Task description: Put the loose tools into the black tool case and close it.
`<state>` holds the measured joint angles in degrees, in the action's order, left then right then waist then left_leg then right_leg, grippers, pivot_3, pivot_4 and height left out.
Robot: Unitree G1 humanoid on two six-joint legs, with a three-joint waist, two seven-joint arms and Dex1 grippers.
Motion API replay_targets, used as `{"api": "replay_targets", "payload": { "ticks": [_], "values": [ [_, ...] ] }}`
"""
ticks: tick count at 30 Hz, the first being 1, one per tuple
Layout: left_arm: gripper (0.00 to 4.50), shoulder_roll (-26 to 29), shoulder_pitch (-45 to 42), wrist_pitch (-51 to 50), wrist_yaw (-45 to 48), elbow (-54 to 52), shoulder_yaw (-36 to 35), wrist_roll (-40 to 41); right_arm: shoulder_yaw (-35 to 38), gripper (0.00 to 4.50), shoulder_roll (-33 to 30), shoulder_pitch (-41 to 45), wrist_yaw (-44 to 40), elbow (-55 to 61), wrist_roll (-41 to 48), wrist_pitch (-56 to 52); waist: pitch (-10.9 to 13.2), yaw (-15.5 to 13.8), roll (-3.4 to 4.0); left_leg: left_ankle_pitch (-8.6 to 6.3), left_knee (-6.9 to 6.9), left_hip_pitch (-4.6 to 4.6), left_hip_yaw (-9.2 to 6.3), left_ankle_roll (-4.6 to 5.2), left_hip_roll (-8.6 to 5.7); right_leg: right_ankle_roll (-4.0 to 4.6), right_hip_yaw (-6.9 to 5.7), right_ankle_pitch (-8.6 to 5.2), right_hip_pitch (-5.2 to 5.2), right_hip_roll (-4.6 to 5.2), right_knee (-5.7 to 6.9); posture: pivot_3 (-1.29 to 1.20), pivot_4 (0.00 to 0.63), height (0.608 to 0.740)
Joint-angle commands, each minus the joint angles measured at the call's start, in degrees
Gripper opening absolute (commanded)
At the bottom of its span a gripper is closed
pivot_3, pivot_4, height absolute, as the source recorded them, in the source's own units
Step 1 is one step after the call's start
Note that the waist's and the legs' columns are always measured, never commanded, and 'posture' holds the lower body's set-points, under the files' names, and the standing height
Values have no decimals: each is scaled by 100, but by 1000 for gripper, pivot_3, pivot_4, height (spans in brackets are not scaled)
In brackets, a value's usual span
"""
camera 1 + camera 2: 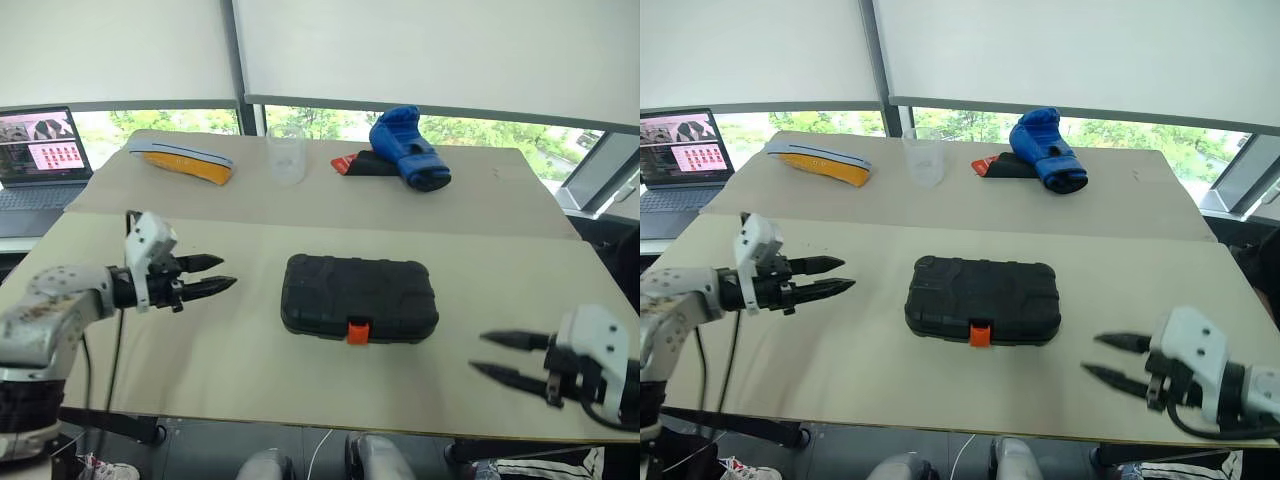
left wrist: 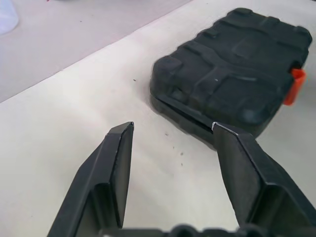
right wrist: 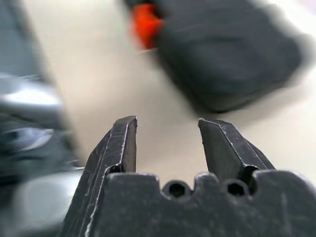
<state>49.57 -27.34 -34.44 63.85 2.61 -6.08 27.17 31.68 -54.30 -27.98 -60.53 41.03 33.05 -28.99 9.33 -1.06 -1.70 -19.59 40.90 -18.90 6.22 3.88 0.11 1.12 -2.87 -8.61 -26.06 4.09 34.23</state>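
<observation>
The case (image 1: 359,298) lies shut and flat on the near table (image 1: 240,350), its lid down and its orange latch (image 1: 358,332) on the front edge facing the robot. It sits between the two claws, touched by neither. The left claw (image 1: 222,274) hovers off the case's left end, pointing toward it, with bare tabletop between its tips and the case; its two fingers (image 2: 114,163) stand apart with nothing between them, and in the left wrist view the case's ribbed lid and the latch lie just beyond the fingertips. The right claw (image 1: 488,354) hangs near the table's front edge, off the case's right front corner and well apart from it, its tips aimed left toward the case; its fingers (image 3: 123,143) are also spread and hold nothing, and in the right wrist view the case and latch show blurred past them. Beyond the case, across the seam to the far table (image 1: 480,195), a clear plastic cup (image 1: 286,152) stands upright, roughly ahead of the left claw and far from it. To the cup's right lies a blue boxing glove (image 1: 406,146) resting on a black and red item (image 1: 358,165). To the cup's left lies a long orange and grey object (image 1: 181,159). An open laptop (image 1: 40,155) sits on a separate surface beyond the left claw's arm.
</observation>
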Motion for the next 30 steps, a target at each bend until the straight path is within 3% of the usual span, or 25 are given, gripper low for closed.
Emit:
{"api": "replay_targets", "payload": {
  "ticks": [1, 6, 7, 10, 14, 17, 25, 30],
  "values": [
    [1990, -680, -1410, 1309, -23, 1898, 807, -1015, -1043, 1625, 88, 438, 422, -50, -577, 184, 1, -65, -16, 8, 3, -4, -1, 2, -6, 3, 4, -2, 1, -1, 0, 0, 150, 738],
    [123, -1688, -2581, 2824, -12, 3786, 1529, -1974, -2203, 22, 149, 1195, 655, -391, -1205, 294, 0, -103, -25, 37, 31, -46, 10, 34, -45, -19, 48, 39, -13, 23, -17, 0, 150, 738],
    [50, -1901, -2767, 3158, -26, 4172, 1662, -2149, -2440, 4, 185, 1403, 687, -511, -1326, 330, 1, -76, -26, 34, 43, -55, 11, 36, -45, -20, 53, 41, -15, 23, -19, 0, 150, 738],
    [50, -2442, -3223, 3950, -165, 5168, 2008, -2675, -2997, 4, 303, 2035, 760, -873, -1627, 388, 1, -2, -29, 20, 63, -88, 14, 58, -45, -26, 44, 81, -30, 21, -28, 0, 150, 738],
    [50, -2770, -3561, 4469, -258, 5854, 2100, -3010, -3366, 4, 340, 2530, 839, -1184, -1963, 421, 0, 22, -32, 4, 80, -145, 3, 83, -65, -68, 25, 103, -55, 33, -35, 0, 150, 738],
    [50, -2852, -3603, 5207, 319, 6035, 2245, -3193, -3496, 4, 412, 2942, 990, -1516, -2163, 384, 1, 45, -32, -3, 79, -157, 3, 94, -66, -83, 22, 112, -54, 35, -63, 0, 150, 738],
    [50, -2712, -3081, 5387, 2382, 5140, 2202, -2742, -3215, 4, 318, 3204, 1196, -2256, -2616, 868, 0, 41, -30, -4, 85, -157, 5, 94, -64, -89, 19, 116, -50, 44, -106, 0, 150, 738],
    [50, -2617, -2755, 4795, 2576, 4137, 2038, -2445, -3007, 4, 202, 3018, 1120, -2387, -2662, 1047, 1, 27, -23, -4, 94, -159, 5, 94, -64, -89, 20, 116, -49, 48, -103, 0, 150, 738]
  ]
}}
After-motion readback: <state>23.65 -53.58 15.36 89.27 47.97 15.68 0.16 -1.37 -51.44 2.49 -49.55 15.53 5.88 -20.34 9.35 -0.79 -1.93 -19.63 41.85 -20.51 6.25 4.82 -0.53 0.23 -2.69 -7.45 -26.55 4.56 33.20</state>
